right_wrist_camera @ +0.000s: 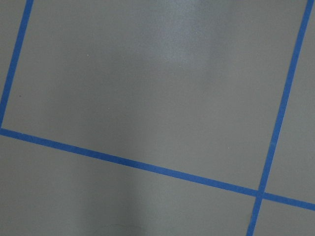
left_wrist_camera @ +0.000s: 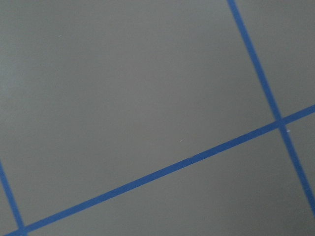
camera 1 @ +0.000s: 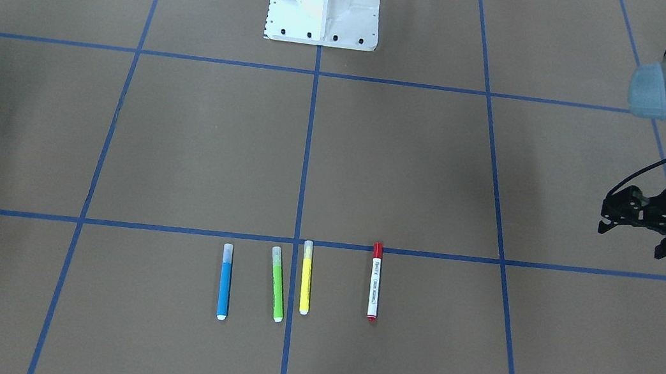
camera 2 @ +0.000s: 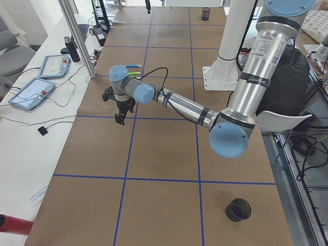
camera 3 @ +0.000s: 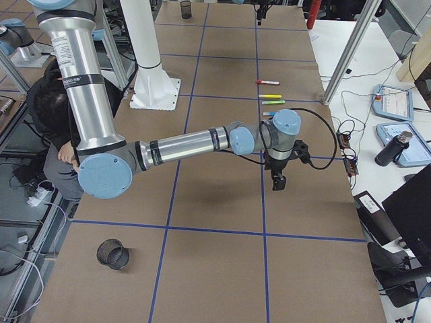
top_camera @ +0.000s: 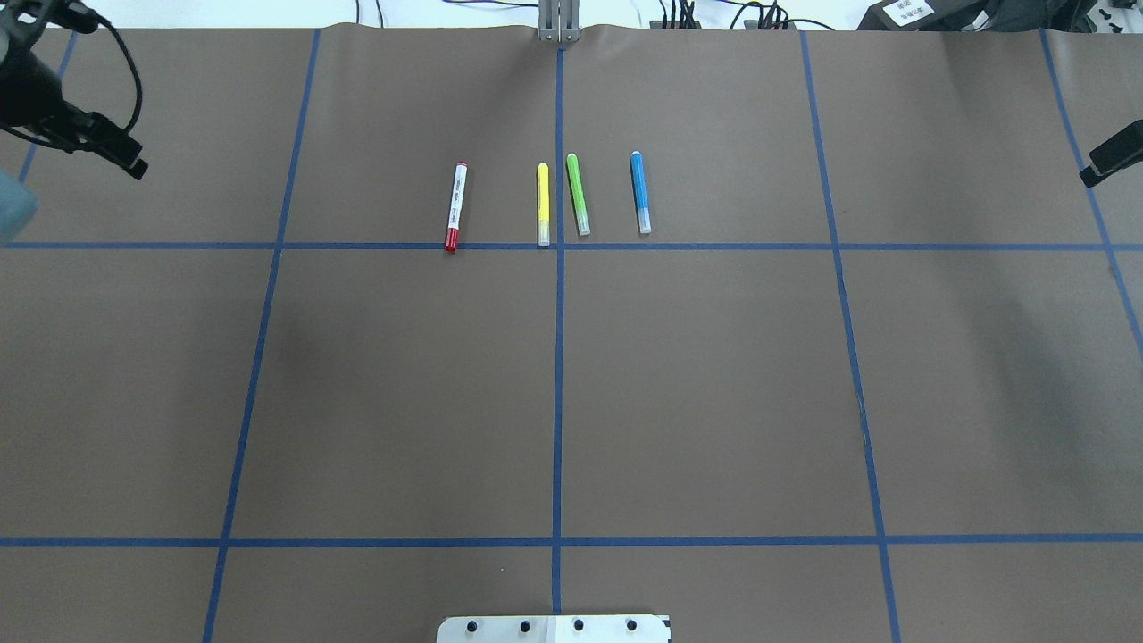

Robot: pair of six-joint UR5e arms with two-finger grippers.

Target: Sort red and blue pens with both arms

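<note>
The brown table [top_camera: 714, 402] carries both arms: the left arm [camera 2: 184, 105] and right arm [camera 3: 182, 147] reach toward opposite ends. The left gripper [camera 2: 119, 119] and right gripper [camera 3: 277, 183] hang above bare paper; their fingers are spread. Both are well apart from the red marker [top_camera: 456, 206] and blue highlighter [top_camera: 640, 192], which lie mid-table on either side of the centre line.

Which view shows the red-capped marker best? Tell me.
Exterior front-facing: the red-capped marker lies unobstructed, label visible. Overhead shows it smaller; exterior right, tiny and far; exterior left and wrist views don't show it.
</note>
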